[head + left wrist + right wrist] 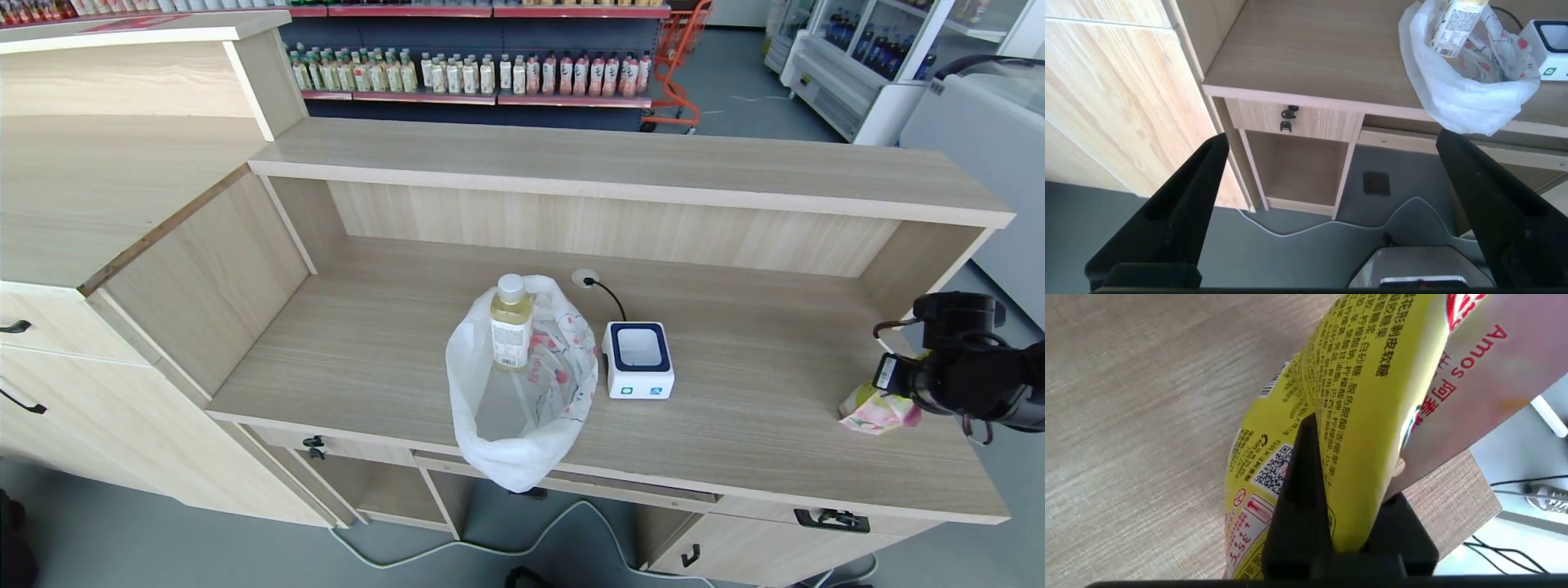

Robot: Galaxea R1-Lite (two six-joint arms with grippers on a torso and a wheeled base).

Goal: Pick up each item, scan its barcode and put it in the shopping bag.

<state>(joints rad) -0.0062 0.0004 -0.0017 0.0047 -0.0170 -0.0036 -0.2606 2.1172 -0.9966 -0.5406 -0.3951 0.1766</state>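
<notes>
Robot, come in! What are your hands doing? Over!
Left gripper open, empty. Right gripper shut on snack packet, right end of counter. Bottle already in bag. Nothing blocks the scanner.

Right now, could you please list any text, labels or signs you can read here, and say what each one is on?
Snack packet: a large brand word, dense small lines and a square code; brand print not quoted.
Bottle label, in the shopping bag: too small to read.
Scanner: two small icons, no legible words.
Shelf bottles: labels too small to read.
</notes>
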